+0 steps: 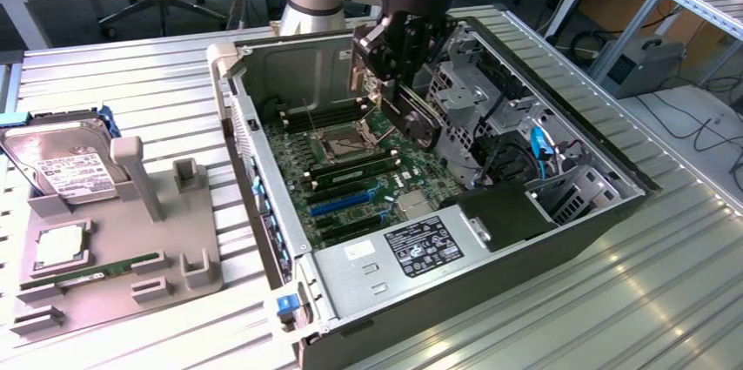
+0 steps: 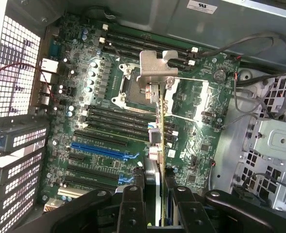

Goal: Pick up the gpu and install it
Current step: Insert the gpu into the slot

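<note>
Tool clamps the gpu, a thin dark card with silver end bracket.

The gpu, a thin dark expansion card with a black round-fan cooler on one face, hangs tilted inside the open computer case, pinched between the fingers of the hand. In the wrist view it appears edge-on, its silver metal bracket at the far end, raised above the green motherboard.
</note>
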{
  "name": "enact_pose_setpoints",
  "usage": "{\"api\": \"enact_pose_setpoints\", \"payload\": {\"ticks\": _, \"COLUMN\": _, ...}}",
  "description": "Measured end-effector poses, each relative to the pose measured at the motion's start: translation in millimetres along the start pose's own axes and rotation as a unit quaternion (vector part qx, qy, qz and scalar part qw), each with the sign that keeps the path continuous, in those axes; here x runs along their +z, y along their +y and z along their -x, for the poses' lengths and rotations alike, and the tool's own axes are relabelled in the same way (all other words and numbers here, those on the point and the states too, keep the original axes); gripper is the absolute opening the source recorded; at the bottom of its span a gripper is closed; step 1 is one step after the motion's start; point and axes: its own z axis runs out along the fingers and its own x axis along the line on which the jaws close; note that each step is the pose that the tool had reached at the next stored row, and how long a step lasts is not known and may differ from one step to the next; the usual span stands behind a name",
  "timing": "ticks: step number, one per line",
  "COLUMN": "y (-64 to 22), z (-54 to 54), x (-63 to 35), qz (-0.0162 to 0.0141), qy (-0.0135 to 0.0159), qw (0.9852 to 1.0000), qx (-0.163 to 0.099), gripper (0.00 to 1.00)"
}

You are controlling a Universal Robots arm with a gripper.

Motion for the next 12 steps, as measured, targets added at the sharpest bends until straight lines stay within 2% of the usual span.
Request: {"api": "enact_pose_setpoints", "payload": {"ticks": 12, "y": 0.0, "z": 0.0, "x": 0.0, "qz": 0.0007, "qy": -0.0007, "qw": 0.9997, "qx": -0.023, "gripper": 0.27}}
